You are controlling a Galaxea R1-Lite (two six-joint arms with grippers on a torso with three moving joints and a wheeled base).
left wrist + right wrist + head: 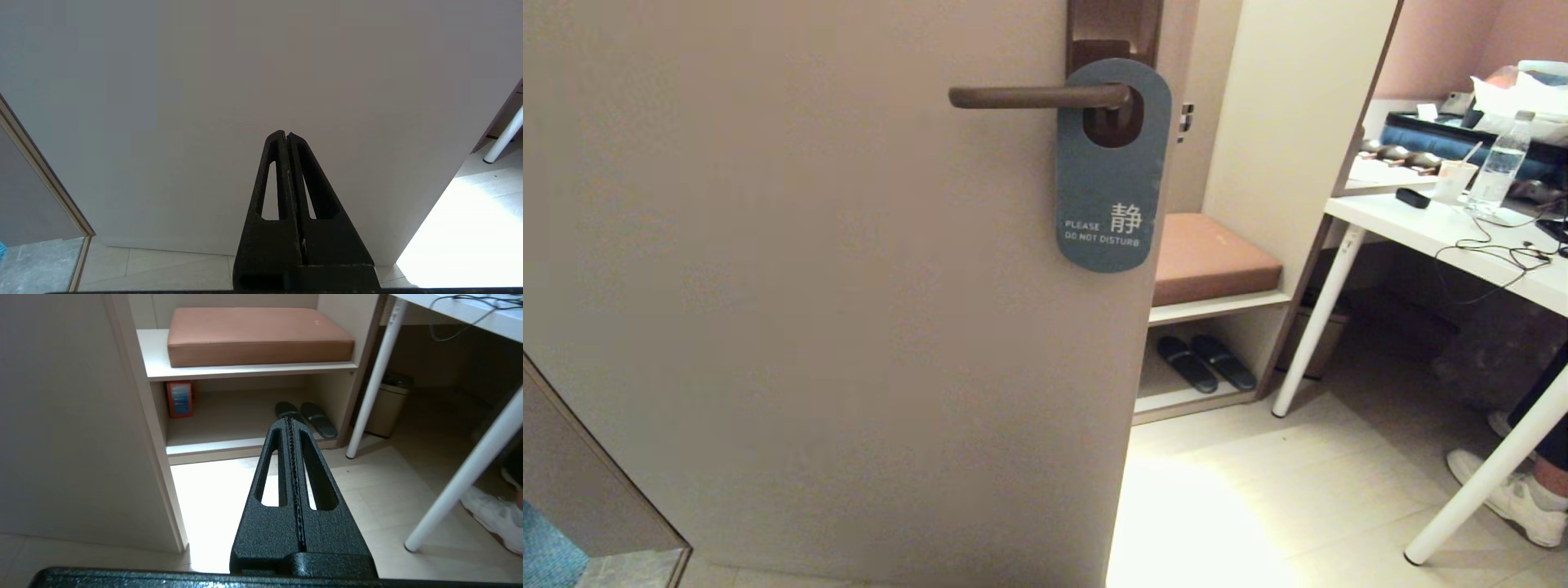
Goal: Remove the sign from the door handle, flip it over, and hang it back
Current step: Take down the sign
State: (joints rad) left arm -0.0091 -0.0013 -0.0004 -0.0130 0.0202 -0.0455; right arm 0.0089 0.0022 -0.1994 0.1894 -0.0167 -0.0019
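Observation:
The sign (1109, 175) hangs by its big hole on the door handle (1029, 96), slate-blue "PLEASE DO NOT DISTURB" side facing me. The handle is a dark brown lever on a brown backplate (1114, 28) near the door's right edge. Neither gripper shows in the head view. My left gripper (286, 134) is shut and empty, low down, facing the plain door face. My right gripper (289, 421) is shut and empty, low down, facing the floor and shelf beyond the door's edge. The sign and handle show in neither wrist view.
The beige door (809, 286) fills the left. To its right stand a shelf unit with a brown cushion (1209, 257) and slippers (1205, 362), a white desk (1445, 233) with a bottle and cables, a bin (386, 404), and a person's shoe (1515, 498).

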